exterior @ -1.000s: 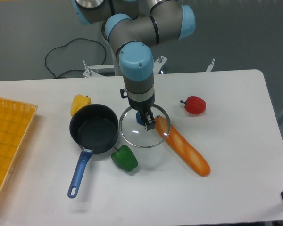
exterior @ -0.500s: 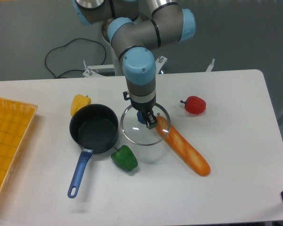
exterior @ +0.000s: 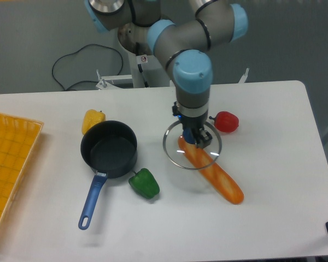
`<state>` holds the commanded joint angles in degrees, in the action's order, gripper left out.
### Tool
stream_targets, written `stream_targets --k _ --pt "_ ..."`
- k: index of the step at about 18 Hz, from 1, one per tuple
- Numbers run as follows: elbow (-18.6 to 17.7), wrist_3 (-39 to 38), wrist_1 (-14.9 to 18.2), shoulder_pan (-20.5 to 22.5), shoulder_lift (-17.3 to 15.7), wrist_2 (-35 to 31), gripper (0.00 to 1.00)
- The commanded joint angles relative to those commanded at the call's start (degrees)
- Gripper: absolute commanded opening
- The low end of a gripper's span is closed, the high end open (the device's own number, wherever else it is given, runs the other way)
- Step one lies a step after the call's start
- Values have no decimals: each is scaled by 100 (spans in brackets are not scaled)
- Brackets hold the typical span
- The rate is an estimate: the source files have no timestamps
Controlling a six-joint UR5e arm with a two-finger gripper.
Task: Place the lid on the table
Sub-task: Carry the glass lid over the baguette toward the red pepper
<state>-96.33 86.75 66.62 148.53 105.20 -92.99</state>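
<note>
A robot gripper [exterior: 197, 137] pinches the knob of a glass lid [exterior: 192, 146]. The lid hangs above the middle of the white table [exterior: 273, 180], over an orange baguette's [exterior: 213, 173] upper end.

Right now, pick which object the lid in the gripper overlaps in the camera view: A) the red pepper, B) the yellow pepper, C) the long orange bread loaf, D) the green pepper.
C: the lid, held by the gripper, sits over the upper end of the bread loaf, while the red pepper, green pepper and yellow pepper lie clear of its rim.
</note>
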Motion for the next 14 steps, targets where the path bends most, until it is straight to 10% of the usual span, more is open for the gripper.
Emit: stream_targets --k 14 --pt "370 -26 -439 554 553 -9 65"
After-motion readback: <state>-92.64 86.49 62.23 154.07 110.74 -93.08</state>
